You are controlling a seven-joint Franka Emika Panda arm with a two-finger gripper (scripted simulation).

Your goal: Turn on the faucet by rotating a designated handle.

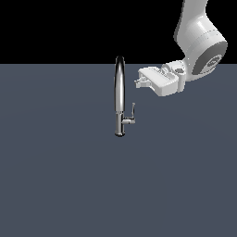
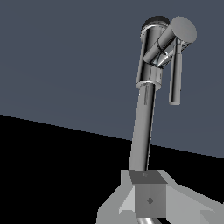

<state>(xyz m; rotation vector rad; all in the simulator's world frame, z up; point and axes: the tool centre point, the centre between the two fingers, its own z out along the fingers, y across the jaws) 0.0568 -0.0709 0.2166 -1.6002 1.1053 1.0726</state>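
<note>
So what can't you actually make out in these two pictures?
- Gripper: in the exterior view too small to tell whether it is open or shut; in the wrist view its fingers are cut off by the picture's edge.
- Robot arm: cut off by the exterior view's top edge.
- Faucet spout tip: hidden in the wrist view behind the gripper body.
- Handle: tiny in the exterior view.

We see a flat, plain slate-grey floor (image 1: 60, 185) filling the lower part of the exterior view and ending at a straight far edge against black. One thing stands directly on it: the faucet (image 1: 120, 97), a slim shiny chrome fixture upright on a short cylindrical base, near the middle and closer to the far edge. Its small L-shaped handle (image 1: 131, 116) sticks out low down, toward the exterior view's right.
</note>
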